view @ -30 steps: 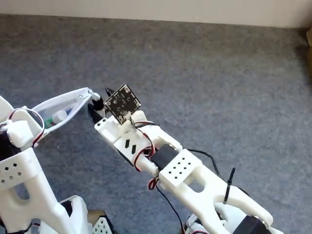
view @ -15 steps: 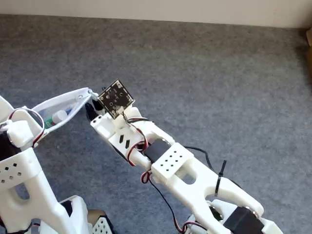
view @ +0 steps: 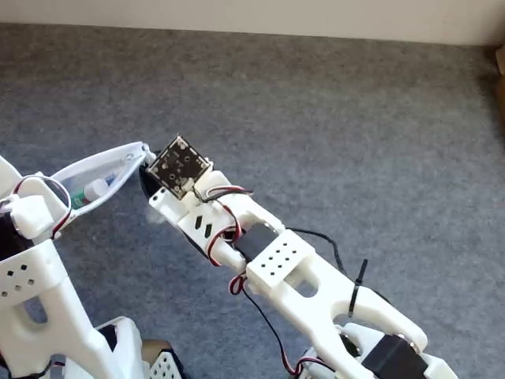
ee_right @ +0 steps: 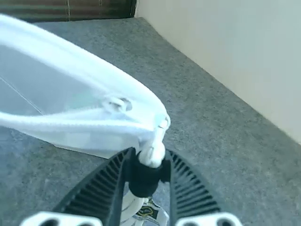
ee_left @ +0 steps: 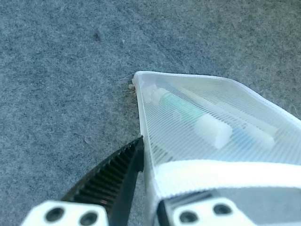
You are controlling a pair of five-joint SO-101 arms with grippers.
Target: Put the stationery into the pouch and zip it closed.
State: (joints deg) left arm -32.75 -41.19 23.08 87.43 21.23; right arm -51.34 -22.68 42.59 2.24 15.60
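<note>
Your left gripper is clamped on one end of the pouch. The black ribbed jaw sits against the outside of the mesh wall, just beside the white edge band, and the other jaw is under the fabric. In the high view the pouch stretches from the left arm toward the middle of the grey carpet, with the far end higher than the held end.

The stationery is inside the pouch and you can see it through the mesh. There is a green-barrelled stick with a white cap, plus a pale long piece beside it. From above it shows as a green and white patch in the lower half of the pouch.

Your right gripper is at the pouch's other end, jaws closed in on the zipper pull. The white pull and a dark piece under it are pinched between the two ribbed fingers. In the high view the right gripper meets the pouch tip, with the right arm's camera board just above it. I cannot tell how far the zip is run.

A pale wall stands behind the carpet in the right wrist view.
</note>
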